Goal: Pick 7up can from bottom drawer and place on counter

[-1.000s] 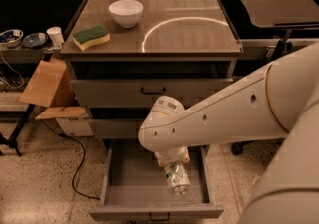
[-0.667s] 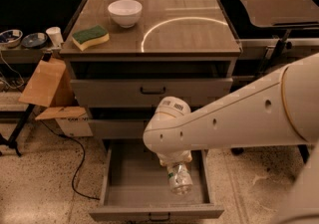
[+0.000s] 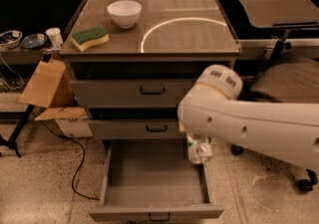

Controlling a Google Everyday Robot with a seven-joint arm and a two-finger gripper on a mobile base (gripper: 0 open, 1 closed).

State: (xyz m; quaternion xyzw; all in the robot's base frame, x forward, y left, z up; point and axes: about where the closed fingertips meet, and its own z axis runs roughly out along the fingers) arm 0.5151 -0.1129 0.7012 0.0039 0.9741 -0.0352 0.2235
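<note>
The bottom drawer (image 3: 155, 212) is pulled open and its floor shows bare. My gripper (image 3: 197, 143) hangs under the big white arm (image 3: 249, 126), at the drawer's right wall and just below the middle drawer's front. It is shut on the 7up can (image 3: 200, 150), a small silvery dented can held above the drawer's right rear corner. The arm hides most of the gripper. The counter (image 3: 189, 34) lies above, glossy with a bright arc reflection.
A white bowl (image 3: 124, 13) and a green-yellow sponge (image 3: 89, 37) sit on the counter's left side. The two upper drawers (image 3: 124, 93) are shut. A cardboard box (image 3: 45, 83) and a cable are at the left; a dark side table (image 3: 279, 6) and a wheeled seat (image 3: 291, 81) at the right.
The arm has risen and swung right. The can has come up from the drawer floor with the gripper to the drawer's right rim.
</note>
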